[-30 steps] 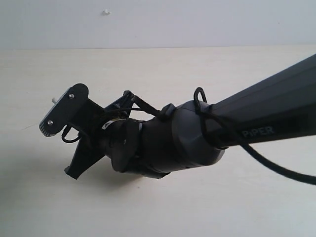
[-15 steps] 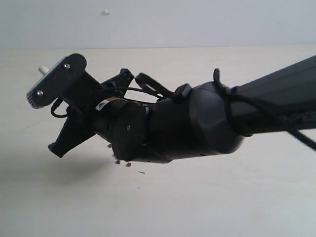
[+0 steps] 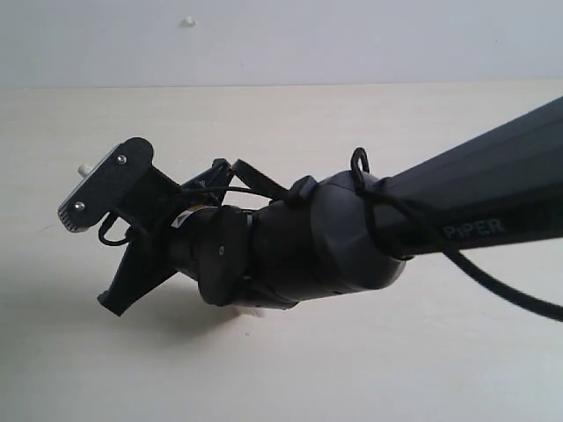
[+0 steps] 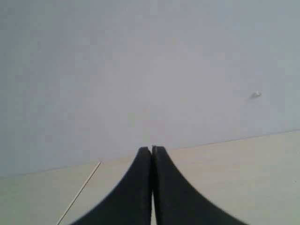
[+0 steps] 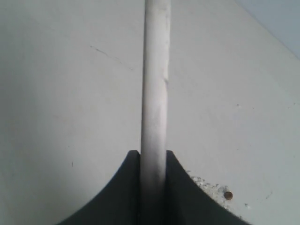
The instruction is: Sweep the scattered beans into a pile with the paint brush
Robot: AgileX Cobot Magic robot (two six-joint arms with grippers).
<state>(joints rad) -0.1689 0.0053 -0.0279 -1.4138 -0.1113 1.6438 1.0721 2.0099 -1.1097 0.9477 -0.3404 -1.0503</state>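
Observation:
My right gripper (image 5: 153, 157) is shut on the paint brush, whose pale handle (image 5: 154, 89) runs straight out from between the jaws, seen edge-on. One reddish-brown bean (image 5: 228, 195) lies by a patch of white crumbs (image 5: 206, 184) on the table beside the right jaw. In the exterior view the right arm (image 3: 352, 237) fills the middle and hides the other beans and the bristles. Only the handle's pale tip (image 3: 82, 169) shows past the wrist camera plate (image 3: 106, 186). My left gripper (image 4: 152, 149) is shut and empty, well above the table, facing the wall.
The pale table (image 3: 396, 369) ends at a grey wall (image 3: 352, 40) with a small white mark (image 3: 188, 21). A black cable (image 3: 493, 286) loops under the right arm. A thin line (image 4: 79, 194) crosses the table near the left gripper.
Half a second ago the right wrist was higher and further left, with a few beans showing under it. It has swung back down and right, covering them. The left gripper stays shut.

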